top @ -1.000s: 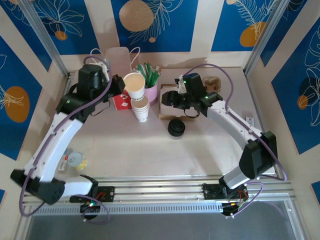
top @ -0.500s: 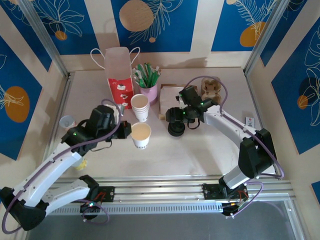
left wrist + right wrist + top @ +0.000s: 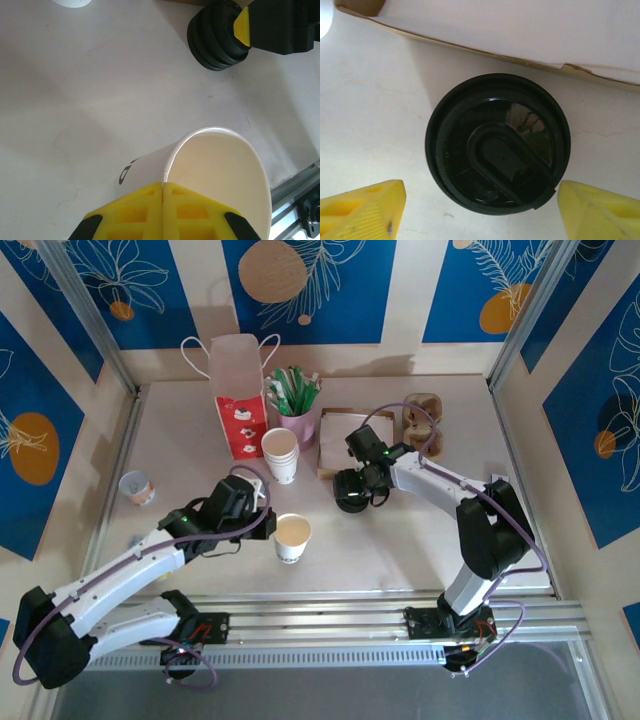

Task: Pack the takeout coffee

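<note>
Cup [image 3: 291, 537]: lidless, tan inside, near-centre of table [image 3: 400, 540], a little far of the near rail [image 3: 330, 605]. Left claw [image 3: 163, 189] pinches its rim wall. Left wrist view cuts off the base; resting or lifted, cannot tell. Bare table left and right of it. Lids [image 3: 497, 142]: black stack, apart to the far right. Right claw [image 3: 479, 197] spread, one finger each side, not touching. White sheet [image 3: 520, 25] edge just far of lids.
</note>
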Action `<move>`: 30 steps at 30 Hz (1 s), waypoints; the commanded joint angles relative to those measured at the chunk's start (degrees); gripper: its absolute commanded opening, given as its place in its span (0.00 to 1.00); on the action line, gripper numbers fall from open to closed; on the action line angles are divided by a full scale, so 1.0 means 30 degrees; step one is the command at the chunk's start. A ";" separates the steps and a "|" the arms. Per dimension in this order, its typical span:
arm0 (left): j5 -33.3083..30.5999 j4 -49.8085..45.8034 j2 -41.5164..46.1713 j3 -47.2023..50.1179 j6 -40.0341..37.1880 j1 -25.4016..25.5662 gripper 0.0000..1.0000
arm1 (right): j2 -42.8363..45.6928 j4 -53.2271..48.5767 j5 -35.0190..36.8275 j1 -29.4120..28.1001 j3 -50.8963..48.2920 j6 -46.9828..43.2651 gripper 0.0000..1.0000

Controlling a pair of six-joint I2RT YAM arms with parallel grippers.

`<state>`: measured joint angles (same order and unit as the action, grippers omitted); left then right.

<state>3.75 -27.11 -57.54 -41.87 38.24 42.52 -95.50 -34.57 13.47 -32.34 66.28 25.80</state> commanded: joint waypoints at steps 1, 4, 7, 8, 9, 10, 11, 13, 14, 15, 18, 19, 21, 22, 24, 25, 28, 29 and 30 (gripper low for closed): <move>-0.0482 0.1798 -0.0205 0.0648 0.0555 0.0260 0.00 | -0.0210 -0.0504 0.0875 -0.0235 0.0055 -0.0309 0.81; -0.0655 0.2301 -0.0447 0.1102 0.0695 0.0387 0.00 | -0.0418 -0.0607 0.1327 -0.0352 0.0099 -0.0308 0.81; -0.0879 0.2504 -0.0544 0.1383 0.0701 0.0526 0.00 | -0.0639 -0.0724 0.1572 -0.0467 0.0171 -0.0280 0.82; -0.0969 0.2468 -0.0509 0.1416 0.0644 0.0540 0.00 | -0.0698 -0.0702 0.1601 -0.0471 0.0144 -0.0281 0.82; -0.1056 0.2430 -0.0481 0.1445 0.0626 0.0574 0.00 | -0.0783 -0.0673 0.1589 -0.0471 0.0143 -0.0302 0.83; -0.1130 0.2366 -0.0450 0.1446 0.0563 0.0586 0.00 | -0.0878 -0.0623 0.1531 -0.0470 0.0143 -0.0360 0.83; -0.1161 0.2309 -0.0402 0.1403 0.0469 0.0586 0.00 | -0.0995 -0.0607 0.1460 -0.0471 0.0168 -0.0412 0.83; -0.1249 0.1997 -0.0284 0.1152 0.0247 0.0570 0.03 | -0.1141 -0.0578 0.1410 -0.0471 0.0201 -0.0451 0.82; -0.1398 0.1717 -0.0192 0.0953 0.0069 0.0577 0.08 | -0.1183 -0.0549 0.1392 -0.0464 0.0223 -0.0471 0.82; -0.1525 0.1459 -0.0093 0.0758 -0.0066 0.0581 0.15 | -0.1187 -0.0519 0.1370 -0.0442 0.0230 -0.0482 0.82; -0.2010 0.0553 0.0383 0.0124 -0.0632 0.0582 0.32 | -0.1241 -0.0446 0.1221 -0.0340 0.0314 -0.0602 0.80; -0.2187 0.0182 0.0539 -0.0132 -0.0865 0.0575 0.38 | -0.1247 -0.0467 0.1169 -0.0310 0.0373 -0.0657 0.80; -0.2515 -0.0513 0.0780 -0.0626 -0.1310 0.0563 0.50 | -0.1324 -0.0482 0.1086 -0.0295 0.0478 -0.0798 0.78; -0.2714 -0.0921 0.0908 -0.0917 -0.1526 0.0575 0.53 | -0.1401 -0.0540 0.1101 -0.0295 0.0561 -0.0836 0.77; -0.3088 -0.1592 0.1121 -0.1420 -0.1943 0.0580 0.57 | -0.1450 -0.0577 0.1075 -0.0295 0.0662 -0.0914 0.76; -0.3344 -0.1951 0.1271 -0.1701 -0.2150 0.0566 0.60 | -0.1517 -0.0577 0.1011 -0.0295 0.0691 -0.0929 0.75; -0.4079 -0.2893 0.1645 -0.2399 -0.2797 0.0575 0.65 | -0.1622 -0.0606 0.0953 -0.0295 0.0813 -0.1057 0.72; -0.4331 -0.3234 0.1776 -0.2676 -0.3040 0.0578 0.67 | -0.1663 -0.0634 0.0985 -0.0295 0.0834 -0.1095 0.71; -0.4581 -0.3560 0.1832 -0.2874 -0.3253 0.0573 0.69 | -0.1699 -0.0596 0.0943 -0.0295 0.0846 -0.1128 0.70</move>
<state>-6.39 -32.38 -53.23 -47.81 31.57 43.79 -99.68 -35.44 17.39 -33.36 67.48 23.33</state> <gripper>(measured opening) 0.677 0.710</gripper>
